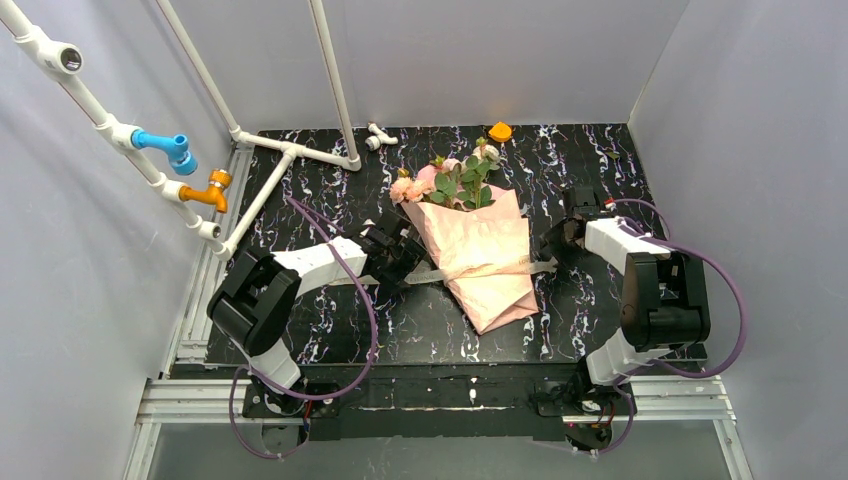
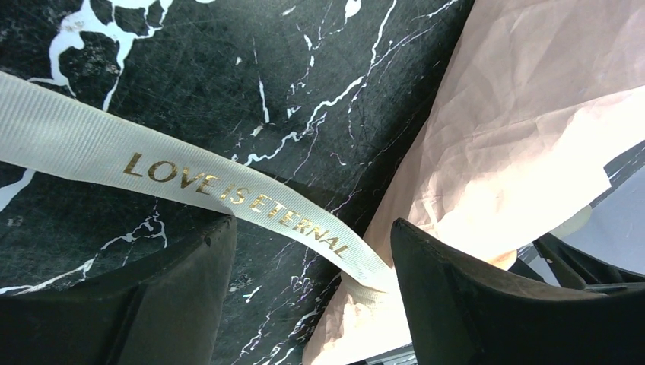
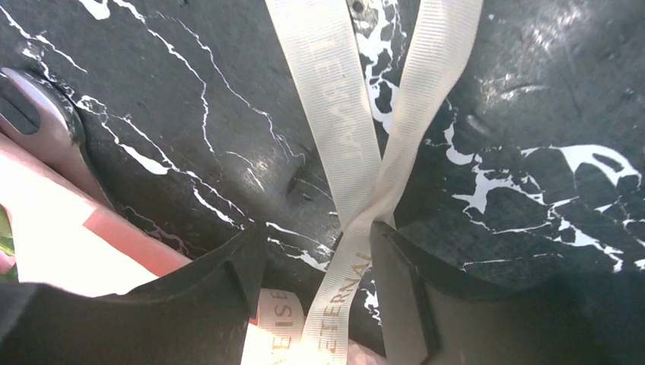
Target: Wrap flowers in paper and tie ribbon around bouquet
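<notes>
Two grippers flank a wrapped bouquet (image 1: 482,250) on a dark marbled table (image 1: 420,330). The left gripper (image 2: 312,228), jaws apart, straddles the ribbon (image 2: 190,179) where it runs slack off the cone's left edge, and nothing is pinched. The right gripper (image 3: 319,236), jaws also apart, sits over the spot where two strands cross just off the cone's right side. The ribbon lies flat across the middle of the paper (image 2: 532,137), with a tail on the table at each side. Limp, light and probably slick, it looks best pinched flat near a tail, close to the cone. The thin paper would likely crumple or shift under a hard pull. Beyond, the flowers (image 1: 450,180) poke from the cone's wide far end.
</notes>
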You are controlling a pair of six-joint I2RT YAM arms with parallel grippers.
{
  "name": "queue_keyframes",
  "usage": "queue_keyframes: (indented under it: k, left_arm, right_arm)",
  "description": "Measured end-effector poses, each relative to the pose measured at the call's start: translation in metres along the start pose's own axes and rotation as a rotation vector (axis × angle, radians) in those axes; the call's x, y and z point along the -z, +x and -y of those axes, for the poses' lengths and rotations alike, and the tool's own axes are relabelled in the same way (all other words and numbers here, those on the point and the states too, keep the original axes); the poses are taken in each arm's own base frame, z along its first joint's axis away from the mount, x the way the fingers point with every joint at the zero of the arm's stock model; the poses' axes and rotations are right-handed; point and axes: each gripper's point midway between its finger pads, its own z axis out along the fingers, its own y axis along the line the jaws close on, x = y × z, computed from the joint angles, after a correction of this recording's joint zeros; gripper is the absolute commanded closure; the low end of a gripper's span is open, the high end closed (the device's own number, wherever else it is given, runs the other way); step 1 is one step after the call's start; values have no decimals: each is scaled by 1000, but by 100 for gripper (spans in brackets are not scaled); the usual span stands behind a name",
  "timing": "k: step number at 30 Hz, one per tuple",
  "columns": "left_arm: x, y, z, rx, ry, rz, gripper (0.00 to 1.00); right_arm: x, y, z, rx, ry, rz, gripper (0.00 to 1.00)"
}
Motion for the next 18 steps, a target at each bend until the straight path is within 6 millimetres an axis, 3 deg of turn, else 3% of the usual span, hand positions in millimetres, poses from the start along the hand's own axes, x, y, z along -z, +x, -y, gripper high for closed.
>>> queue_keyframes:
  k: [9, 18]
  left_arm:
    - [0, 0, 2, -3, 12, -1, 30]
    - [-2, 0, 4, -10, 20, 0, 31]
  right_arm:
    - [3, 5, 0, -3, -2, -29, 29]
    - [19, 18, 13, -25, 48, -92, 21]
